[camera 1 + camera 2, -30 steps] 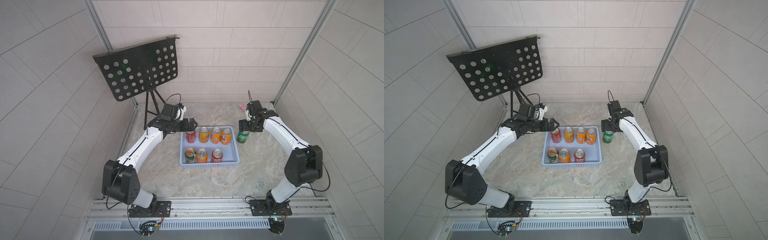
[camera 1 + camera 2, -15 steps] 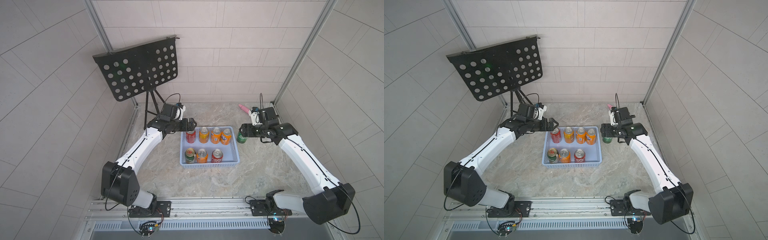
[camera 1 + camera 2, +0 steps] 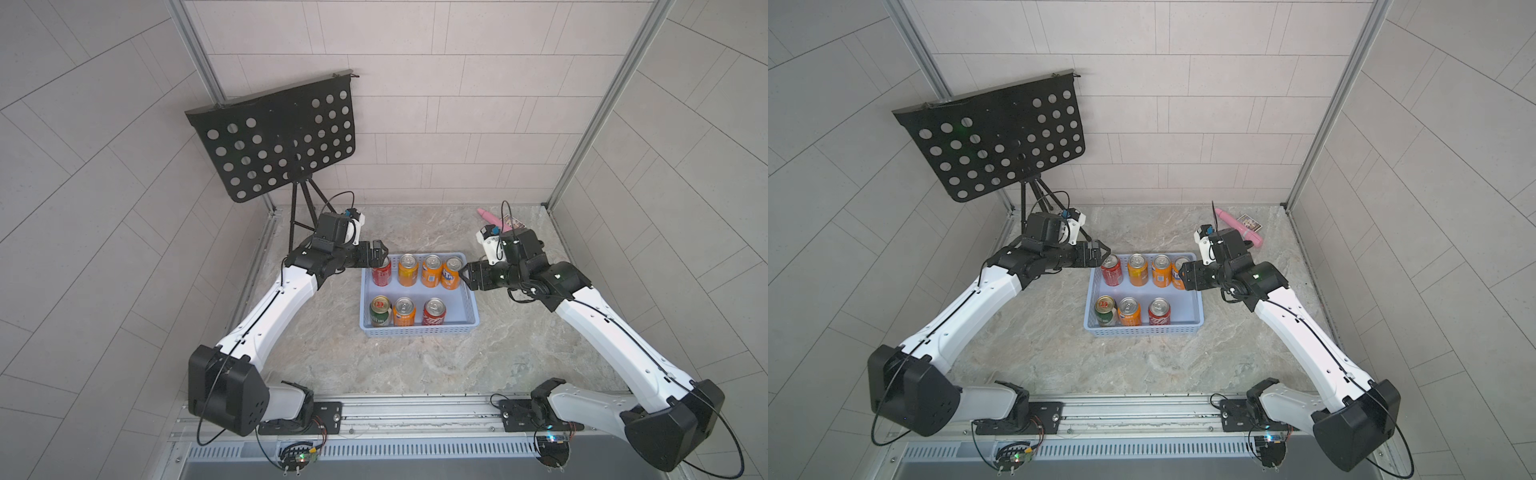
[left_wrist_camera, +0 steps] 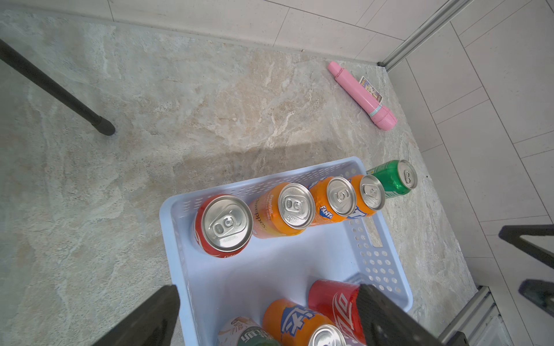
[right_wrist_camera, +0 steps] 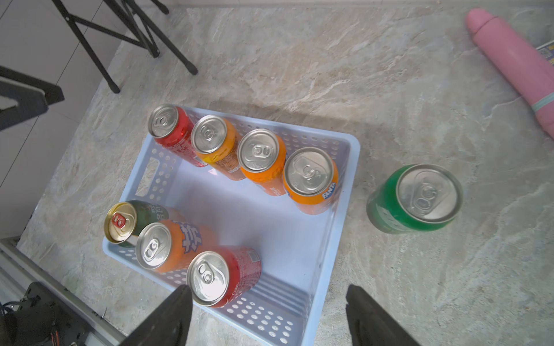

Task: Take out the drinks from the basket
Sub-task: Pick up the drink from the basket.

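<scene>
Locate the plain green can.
Right wrist view: the green can stands upright on the table outside the basket, on the right arm's side, nearest the end Fanta can.

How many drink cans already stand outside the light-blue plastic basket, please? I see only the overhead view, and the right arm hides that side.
Observer: One. The right wrist view shows a green aluminium can upright on the stone tabletop, apart from the light-blue plastic lattice basket.
Operator: Thank you. Is the right hand gripping anything?
Observer: No. That view shows the right hand open, gripping nothing.
Operator: Does the left hand hold the red aluminium can it overlaps?
Observer: No. The left wrist view shows the left hand open, with that can standing in the basket ahead of it, untouched.
</scene>
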